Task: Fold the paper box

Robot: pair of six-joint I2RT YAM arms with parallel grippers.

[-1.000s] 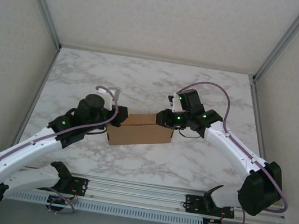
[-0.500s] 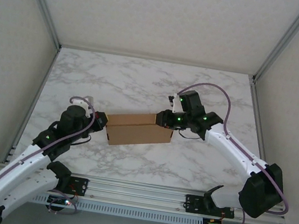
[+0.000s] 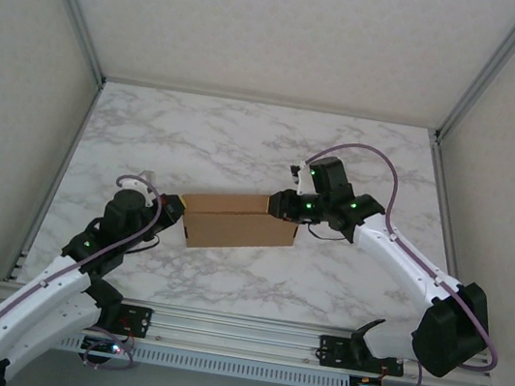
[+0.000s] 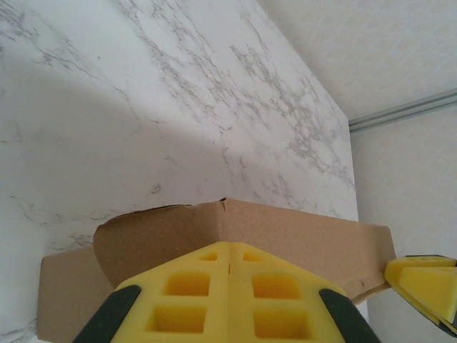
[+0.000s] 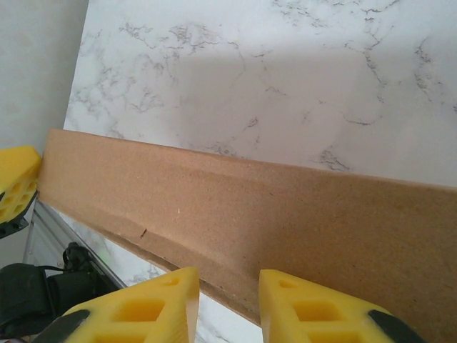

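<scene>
Top external view: the paper box (image 3: pixel 237 221), matte unprinted brown cardboard, a shallow rectangle, lies mid-table on glossy grey-veined marble (image 3: pixel 246 142). Left gripper (image 3: pixel 172 209), fingers pressed together, meets its left end; right gripper (image 3: pixel 287 205) is at the right edge, yellow waffle-patterned pads (image 5: pixel 314 311) parted.

Left hand (image 4: pixel 228 300) closed, right hand (image 5: pixel 227 304) slightly parted

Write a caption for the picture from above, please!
Two robot arms work a brown paper box on a marble table, the left gripper and right gripper at its ends.
</scene>
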